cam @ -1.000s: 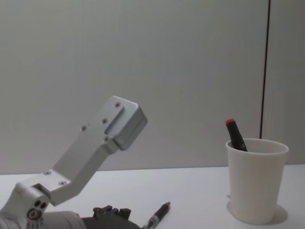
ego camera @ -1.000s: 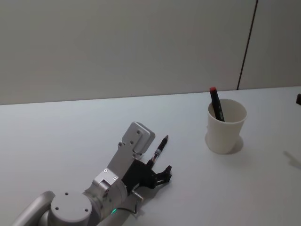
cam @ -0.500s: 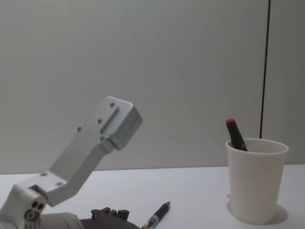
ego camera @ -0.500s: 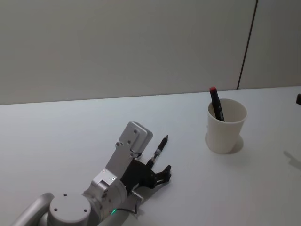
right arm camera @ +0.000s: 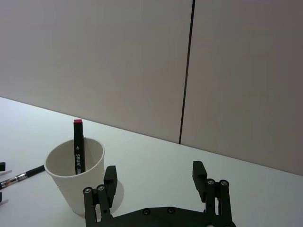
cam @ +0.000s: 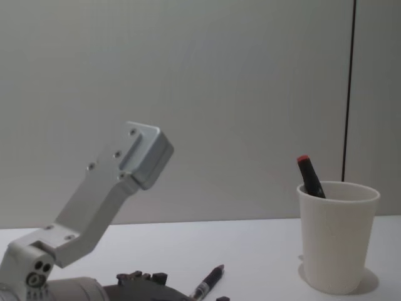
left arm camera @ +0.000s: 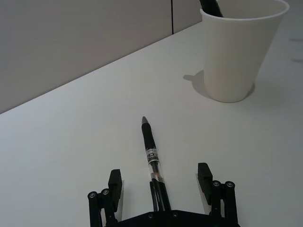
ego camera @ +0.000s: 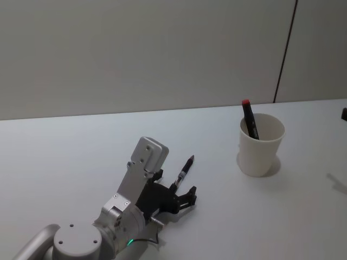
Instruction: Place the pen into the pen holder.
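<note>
- The pen [ego camera: 183, 169] lies flat on the white table [ego camera: 81, 146], its tip pointing toward about 1 o'clock in the head view.
- The left gripper [left arm camera: 160, 172] sits low at the pen's back end with its jaws spread wide. The barrel runs down the middle of the gap, touching neither finger.
- The pen holder [ego camera: 261, 151] stands upright at about 2 o'clock from the pen, well apart, with a red-capped marker [ego camera: 249, 120] leaning inside.
- The right gripper [right arm camera: 155, 169] hangs near the holder, jaws wide, holding nothing.
</note>
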{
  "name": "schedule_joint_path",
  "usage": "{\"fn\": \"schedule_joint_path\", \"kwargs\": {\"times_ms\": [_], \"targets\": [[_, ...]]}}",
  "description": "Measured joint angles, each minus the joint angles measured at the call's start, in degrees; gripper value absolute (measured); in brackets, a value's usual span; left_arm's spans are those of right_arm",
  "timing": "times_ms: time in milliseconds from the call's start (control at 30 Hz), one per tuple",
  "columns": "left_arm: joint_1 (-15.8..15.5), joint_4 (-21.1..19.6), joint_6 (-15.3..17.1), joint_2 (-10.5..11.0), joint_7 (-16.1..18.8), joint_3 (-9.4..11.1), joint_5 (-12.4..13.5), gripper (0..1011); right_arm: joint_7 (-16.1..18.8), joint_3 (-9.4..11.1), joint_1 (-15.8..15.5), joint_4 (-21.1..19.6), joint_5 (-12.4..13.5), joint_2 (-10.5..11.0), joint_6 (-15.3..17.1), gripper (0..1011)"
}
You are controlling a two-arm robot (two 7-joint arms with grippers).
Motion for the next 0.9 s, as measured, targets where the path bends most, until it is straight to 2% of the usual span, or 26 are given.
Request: {"fn": "schedule_joint_path", "kwargs": {"times_ms": [567,900], "targets": [[0.2,0.0,-0.5,-0.1,0.4,-0.2,-1.0,1001,0.0,0.0,0.0,0.0,0.0,0.0,0.0,1001],[0.2,-0.2,1.4,-0.1,-0.6,-0.2,-0.4,1001,0.0,0.0,0.0,0.0,0.0,0.0,0.0,1002]]}}
